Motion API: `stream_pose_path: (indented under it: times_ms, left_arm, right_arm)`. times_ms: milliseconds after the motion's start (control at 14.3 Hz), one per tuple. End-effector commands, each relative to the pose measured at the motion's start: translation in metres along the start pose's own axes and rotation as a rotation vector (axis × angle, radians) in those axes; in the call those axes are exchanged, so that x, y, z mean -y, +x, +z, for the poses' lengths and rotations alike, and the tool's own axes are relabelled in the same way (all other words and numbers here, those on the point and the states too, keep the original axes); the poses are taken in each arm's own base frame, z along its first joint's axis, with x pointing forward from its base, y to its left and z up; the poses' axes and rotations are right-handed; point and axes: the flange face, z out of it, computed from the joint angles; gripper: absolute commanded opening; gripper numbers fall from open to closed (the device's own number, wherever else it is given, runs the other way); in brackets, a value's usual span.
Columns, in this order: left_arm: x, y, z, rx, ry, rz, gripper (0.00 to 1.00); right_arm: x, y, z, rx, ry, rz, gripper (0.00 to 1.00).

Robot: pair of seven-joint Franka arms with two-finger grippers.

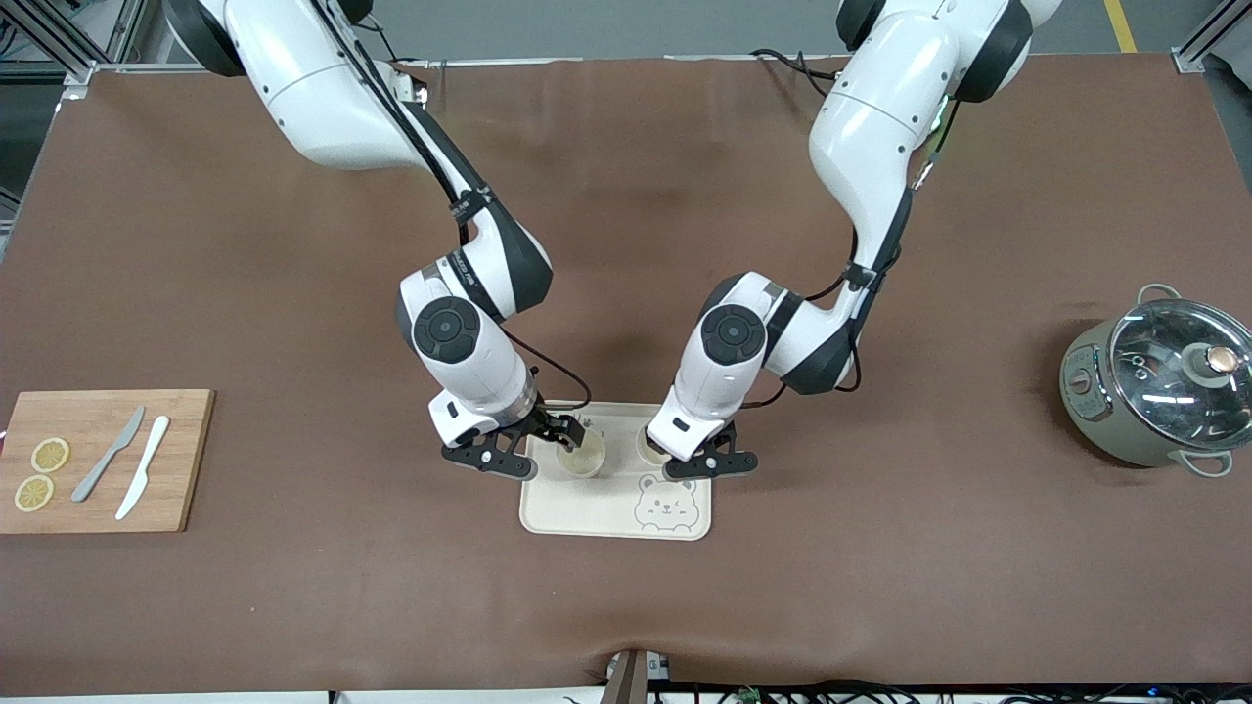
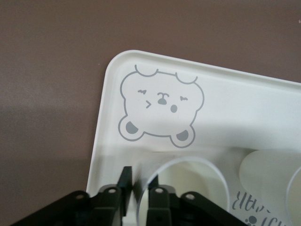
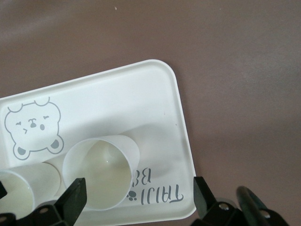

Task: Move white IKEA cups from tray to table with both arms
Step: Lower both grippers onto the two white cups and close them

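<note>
Two white IKEA cups stand upright on the cream bear-print tray (image 1: 587, 518). My left gripper (image 1: 677, 448) is closing on the rim of one cup (image 1: 648, 445), on the tray's side toward the left arm's end. In the left wrist view the gripper (image 2: 141, 183) has one finger inside that cup (image 2: 197, 181) and one outside. My right gripper (image 1: 562, 432) is open over the other cup (image 1: 584, 457). In the right wrist view the gripper (image 3: 138, 195) stands wide apart, and this cup (image 3: 99, 172) is beside one finger, untouched. The tray shows in both wrist views (image 2: 235, 103) (image 3: 117, 94).
A wooden cutting board (image 1: 186, 460) with two lemon slices, a grey knife and a white knife lies at the right arm's end. A grey pot with a glass lid (image 1: 1159, 386) stands at the left arm's end. Brown table surface surrounds the tray.
</note>
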Motion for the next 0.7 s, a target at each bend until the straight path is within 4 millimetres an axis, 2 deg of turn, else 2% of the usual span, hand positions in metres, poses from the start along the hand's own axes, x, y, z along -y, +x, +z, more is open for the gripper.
stream_pose_path:
  times_ms: [0,210,489,629]
  left_arm:
    - [0.002,0.003,-0.002,-0.026,0.009,-0.011,0.00]
    - [0.009,0.002,0.000,-0.016,0.020,-0.017,0.00]
    - [0.032,-0.016,-0.039,0.010,0.045,-0.006,0.00]
    - [0.055,-0.026,-0.068,0.016,0.053,0.012,0.00]
  right_arm:
    - [0.005,-0.001,0.010,-0.021,-0.006,-0.001,1.00]
    - [0.006,-0.004,0.022,-0.027,-0.004,-0.008,1.00]
    - [0.008,-0.008,0.034,-0.031,0.001,-0.006,1.00]
    - [0.009,-0.010,0.041,-0.036,0.007,-0.002,1.00]
